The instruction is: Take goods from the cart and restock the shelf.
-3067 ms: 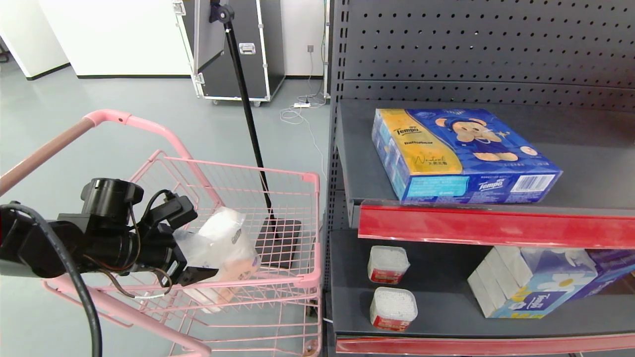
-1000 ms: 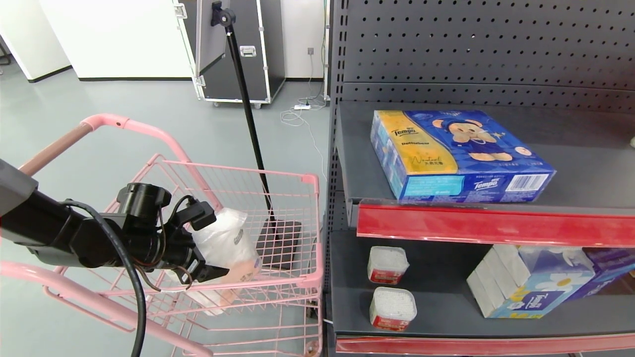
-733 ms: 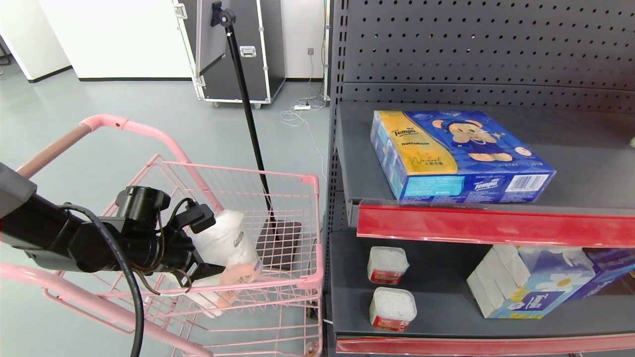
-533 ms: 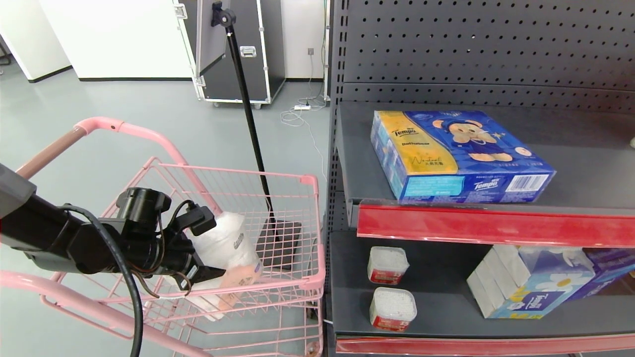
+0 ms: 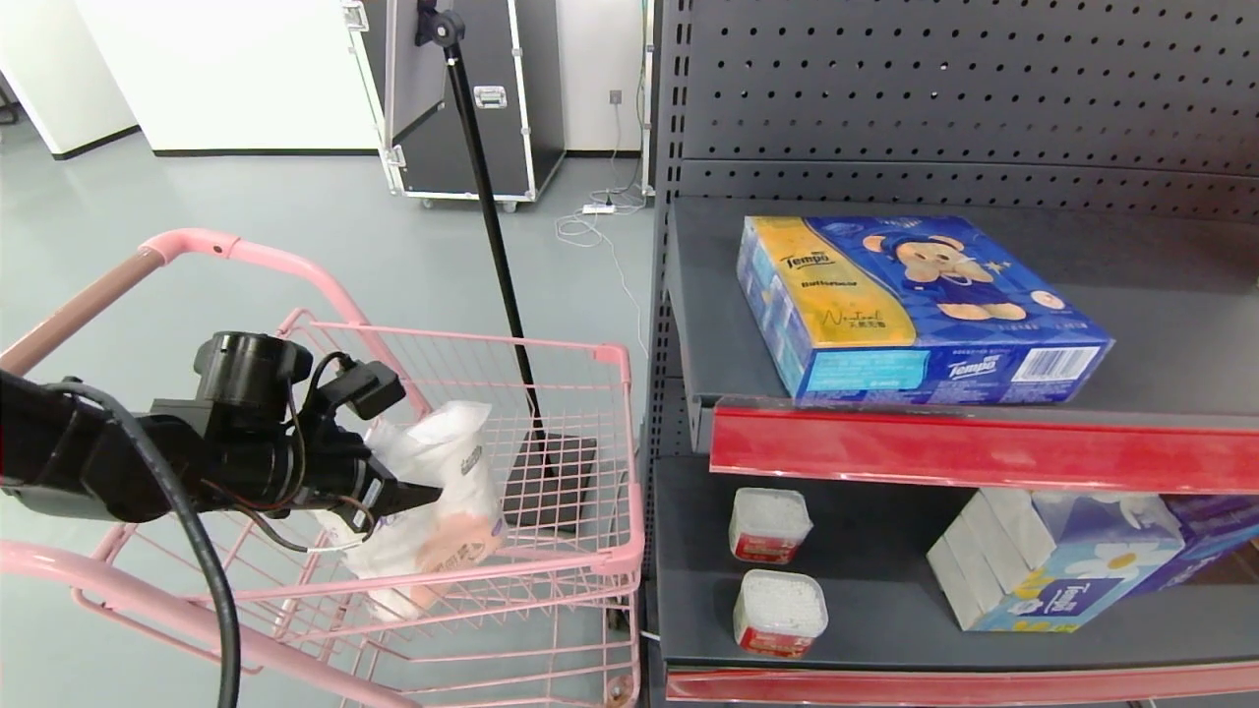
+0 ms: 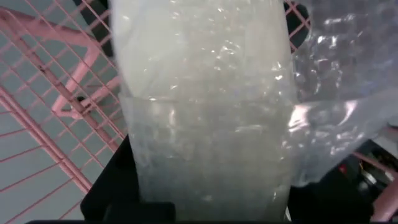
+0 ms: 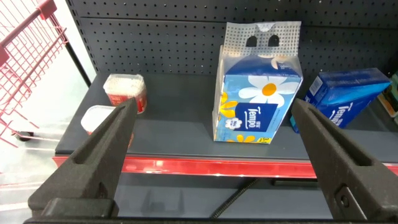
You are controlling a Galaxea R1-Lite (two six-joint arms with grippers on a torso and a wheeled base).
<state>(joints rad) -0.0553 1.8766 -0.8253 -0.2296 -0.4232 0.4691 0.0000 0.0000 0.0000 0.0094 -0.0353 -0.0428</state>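
**A:** Where is the left gripper [image 5: 405,492]?

**B:** It is inside the cart [image 5: 618,557], in the near left part of the basket. Its fingers are closed on the bag [image 5: 448,472] of paper rolls and pinch the clear plastic from the left side.

**A:** Is the bag free from the wire?

**B:** I cannot tell if its bottom rests on the basket floor. It stands between the near rim and the far wall. To its right there is open basket up to the right wall.

**A:** And the way to the shelf [image 5: 934,98]?

**B:** The right rim of the cart is just beside the left post of the shelf. A black pole [image 5: 487,216] rises behind the far wall of the cart.

**A:** Is there room on the upper board [image 5: 1161,285]?

**B:** A blue box [image 5: 915,305] lies flat on its left and middle part. The near edge of the box is close to the red strip [image 5: 964,447]. Bare board shows to the right of the box and behind it, and a narrow band to its left.

**A:** And the lower board [image 5: 885,580]?

**B:** Two tubs [image 5: 770,524] stand at the left, one behind the other. A tissue pack [image 5: 1057,565] stands well to the right. Between them the board is bare from the near edge to the back.

**A:** What about the right gripper [image 7: 214,109]?

**B:** It is in front of the lower board with its fingers spread wide, and it holds nothing.
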